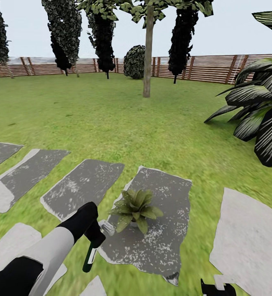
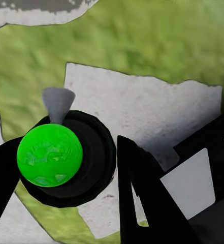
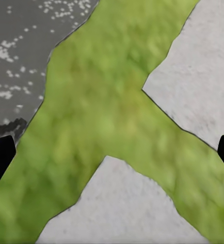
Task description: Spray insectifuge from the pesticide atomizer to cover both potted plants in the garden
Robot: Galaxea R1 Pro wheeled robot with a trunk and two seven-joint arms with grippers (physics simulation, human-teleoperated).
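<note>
Dark-bodied pesticide atomizer clamped in the left gripper, its pale nozzle aimed toward the potted plant on the grey paving slab, evidently for spraying; right gripper hangs low, fingertips spread apart over grass.

The left claw grips the pesticide atomizer, its green end facing the camera, above pale paving and grass.
</note>
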